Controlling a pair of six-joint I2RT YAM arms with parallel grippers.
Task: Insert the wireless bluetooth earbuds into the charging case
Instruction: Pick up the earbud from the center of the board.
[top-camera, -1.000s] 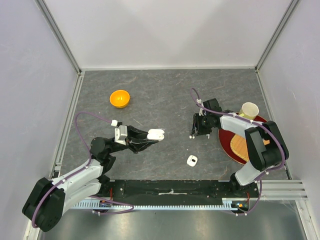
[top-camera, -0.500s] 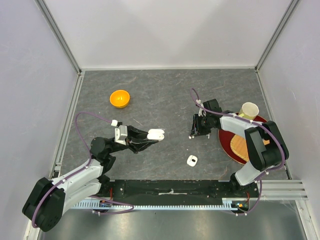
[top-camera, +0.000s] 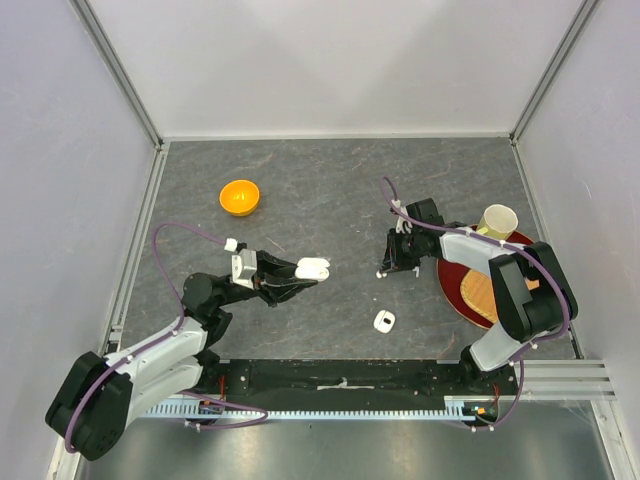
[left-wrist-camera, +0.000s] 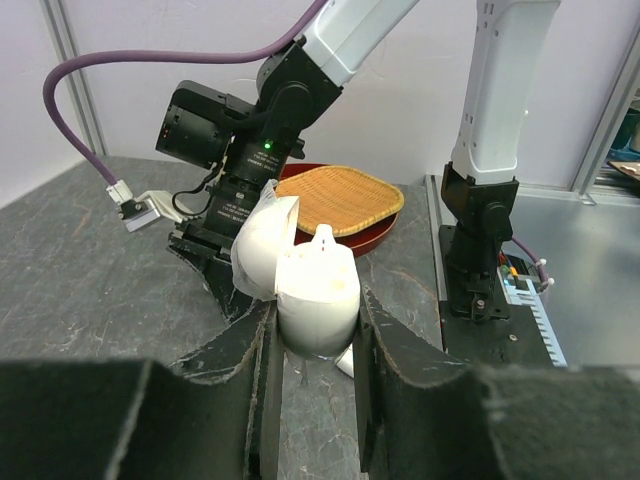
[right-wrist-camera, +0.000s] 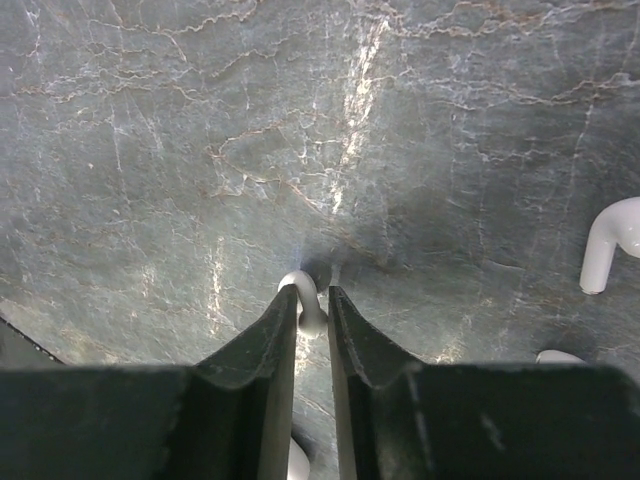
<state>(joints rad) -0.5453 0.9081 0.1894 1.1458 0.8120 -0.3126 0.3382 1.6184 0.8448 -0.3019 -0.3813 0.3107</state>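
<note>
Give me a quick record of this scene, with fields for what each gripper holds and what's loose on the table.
Left gripper: shut on charging case, lid open
Right gripper: shut on earbud at the table surface
Loose earbud: on table, right of the gripped one
Second case: on table, apart from both grippers
Orange bowl: far left, not involved

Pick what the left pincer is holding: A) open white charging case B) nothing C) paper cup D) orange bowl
A: in the left wrist view the left pincer grips the charging case by its base, with the lid flipped open.
</note>
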